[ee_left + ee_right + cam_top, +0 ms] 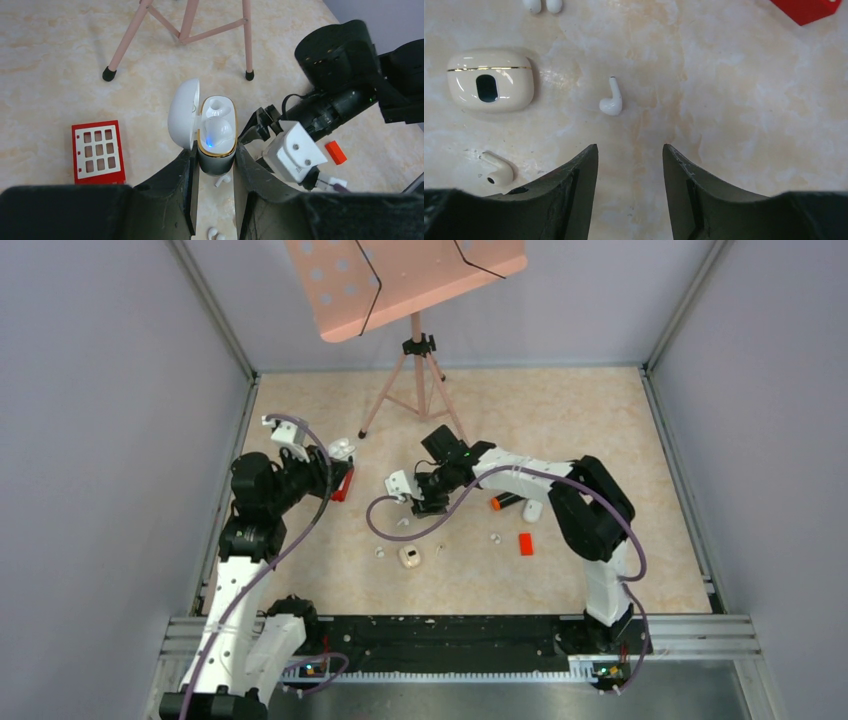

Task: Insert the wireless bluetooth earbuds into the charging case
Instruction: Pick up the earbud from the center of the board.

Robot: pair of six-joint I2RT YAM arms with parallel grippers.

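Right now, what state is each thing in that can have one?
open charging case: lid open, one socket empty.
seated earbud: in the case, blue light on.
closed case: shut, lying on the table.
loose earbud: lying on table, not inserted.
left gripper: shut on open charging case.
right gripper: open, empty.

A glossy white plastic charging case (216, 132), its mouth trimmed with a shiny gold-coloured band, sits between the matt black plastic fingers (175, 185) of the left pincer (215, 160). On the smooth, faintly sheened, marble-patterned surface (734, 100) lie a glossy white plastic earbud (611, 100), a polished cream closed case (490, 80) and a matt red block (809, 7).
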